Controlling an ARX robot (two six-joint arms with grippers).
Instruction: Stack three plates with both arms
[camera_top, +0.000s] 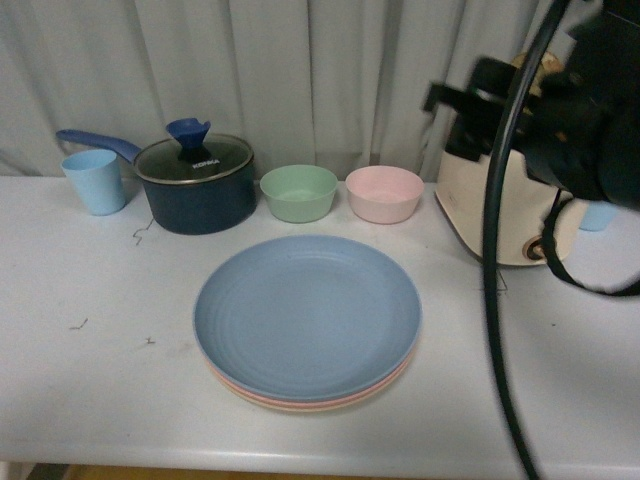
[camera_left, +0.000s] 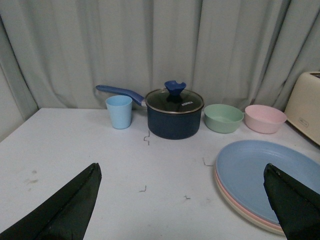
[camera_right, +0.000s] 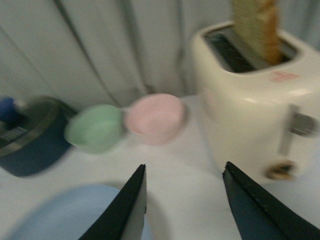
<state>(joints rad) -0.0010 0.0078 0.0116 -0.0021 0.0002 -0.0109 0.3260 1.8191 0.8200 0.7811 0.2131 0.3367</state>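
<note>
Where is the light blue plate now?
In the front view the light blue plate lies mid-table on top of the pink plate and cream plate, in front of the green bowl and pink bowl, left of the toaster.

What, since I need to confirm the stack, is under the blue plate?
Under the blue plate, only rims show: a pink plate directly beneath and a cream plate at the bottom, resting on the table. Their faces are covered, so nothing more can be told.

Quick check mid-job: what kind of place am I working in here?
Probably a mock kitchen set up for testing rather than a real one: a saucepan, a toaster holding bread and plates sit on a plain white table before a grey curtain.
</note>
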